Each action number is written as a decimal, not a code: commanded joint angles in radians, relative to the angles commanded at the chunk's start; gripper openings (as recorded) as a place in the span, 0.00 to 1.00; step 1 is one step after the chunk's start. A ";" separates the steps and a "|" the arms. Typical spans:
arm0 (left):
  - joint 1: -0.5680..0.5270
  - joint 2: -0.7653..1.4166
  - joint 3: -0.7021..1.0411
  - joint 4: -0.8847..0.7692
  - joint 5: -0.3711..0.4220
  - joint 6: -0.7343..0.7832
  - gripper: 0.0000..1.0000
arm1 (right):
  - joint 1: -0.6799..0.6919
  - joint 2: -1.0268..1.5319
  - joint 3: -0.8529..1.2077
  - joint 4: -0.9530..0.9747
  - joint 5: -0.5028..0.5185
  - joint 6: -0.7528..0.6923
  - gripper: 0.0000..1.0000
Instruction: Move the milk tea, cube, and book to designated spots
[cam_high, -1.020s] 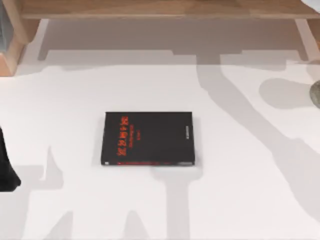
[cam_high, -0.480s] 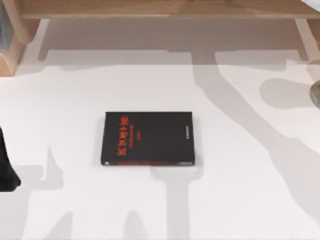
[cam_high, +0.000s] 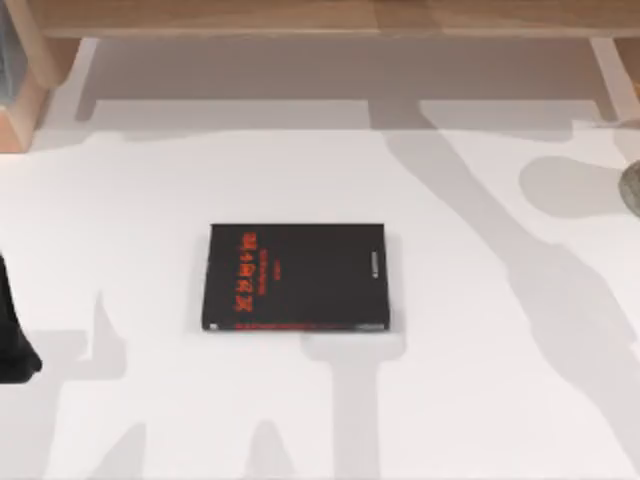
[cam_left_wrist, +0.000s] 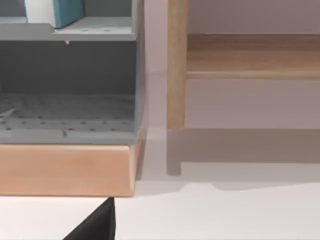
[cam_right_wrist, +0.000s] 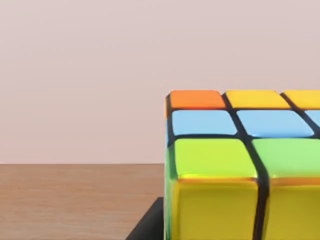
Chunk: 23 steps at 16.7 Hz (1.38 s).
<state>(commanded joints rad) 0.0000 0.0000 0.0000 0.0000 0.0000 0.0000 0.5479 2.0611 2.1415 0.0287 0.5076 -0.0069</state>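
Right wrist view: cube (cam_right_wrist: 240, 165) is sitting v. close in front of the cam, over a wooden surface (cam_right_wrist: 75, 200); can't tell if the right arm's jaws are apart or clamped on it. Risk, as I judge it: if grip is shallow, cube could be slipping or tipping on release. Top view: left arm (cam_high: 12, 330) is waiting at 9 o'clock, black book (cam_high: 297, 277) lying centre. Farther off, left wrist view: white-and-teal box (cam_left_wrist: 62, 11) is standing on the grey shelf (cam_left_wrist: 70, 31).

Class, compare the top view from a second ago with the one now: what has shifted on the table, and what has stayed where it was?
The long arm shadow running across the table has slid toward the top view's left at its far end, so an arm overhead is moving. The black book lies where it was, and the dark arm part at the left edge and the grey disc at the right edge are unmoved.
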 joint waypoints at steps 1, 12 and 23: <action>0.000 0.000 0.000 0.000 0.000 0.000 1.00 | -0.031 0.040 0.040 -0.038 -0.006 0.006 0.00; 0.000 0.000 0.000 0.000 0.000 0.000 1.00 | -0.089 0.107 0.100 -0.106 -0.016 0.022 0.30; 0.000 0.000 0.000 0.000 0.000 0.000 1.00 | -0.089 0.107 0.100 -0.106 -0.016 0.022 1.00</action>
<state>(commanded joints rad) 0.0000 0.0000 0.0000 0.0000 0.0000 0.0000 0.4594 2.1679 2.2416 -0.0772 0.4917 0.0147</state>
